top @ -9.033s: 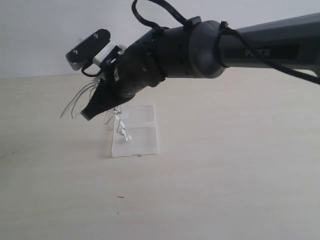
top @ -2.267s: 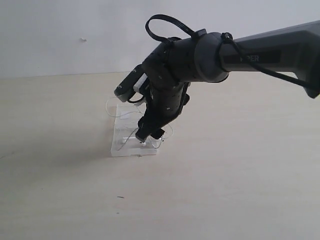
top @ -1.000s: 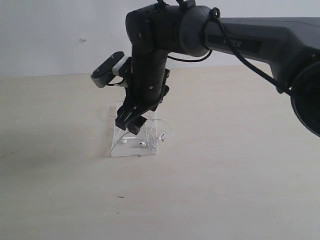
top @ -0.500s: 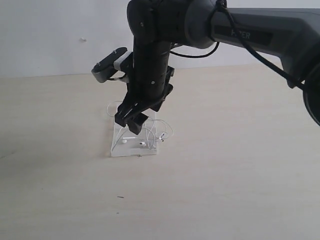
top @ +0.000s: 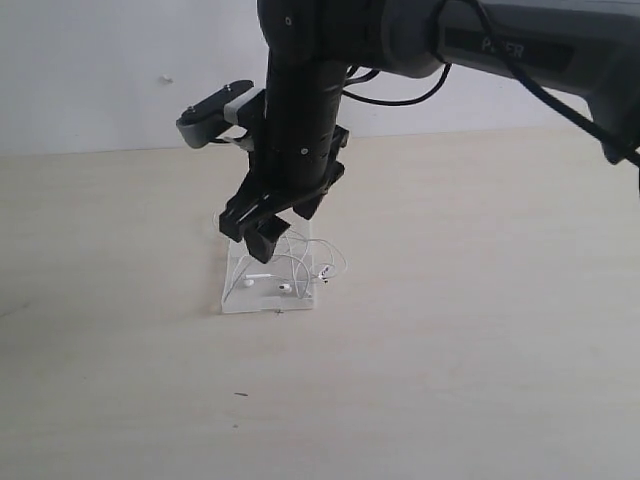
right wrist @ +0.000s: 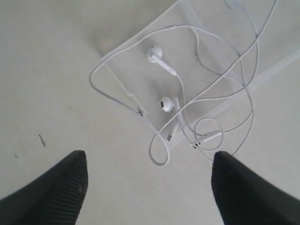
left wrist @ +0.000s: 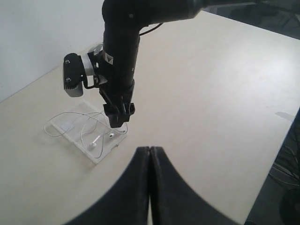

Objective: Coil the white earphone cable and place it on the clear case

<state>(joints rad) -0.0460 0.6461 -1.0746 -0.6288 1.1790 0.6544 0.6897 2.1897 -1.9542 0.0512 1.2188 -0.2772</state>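
Pale tabletop [top: 480, 350] bears clear case [top: 262, 300] under white earphone cable [right wrist: 154, 54]; right jaws apart, left jaws together

The cable [top: 284, 287] no longer hangs bunched in the right end effector [top: 255, 237]; it lies loose on the case [top: 240, 300]. The end effector, down at the case two seconds ago, is now spread wide and lifted clear of it, its arm more upright.
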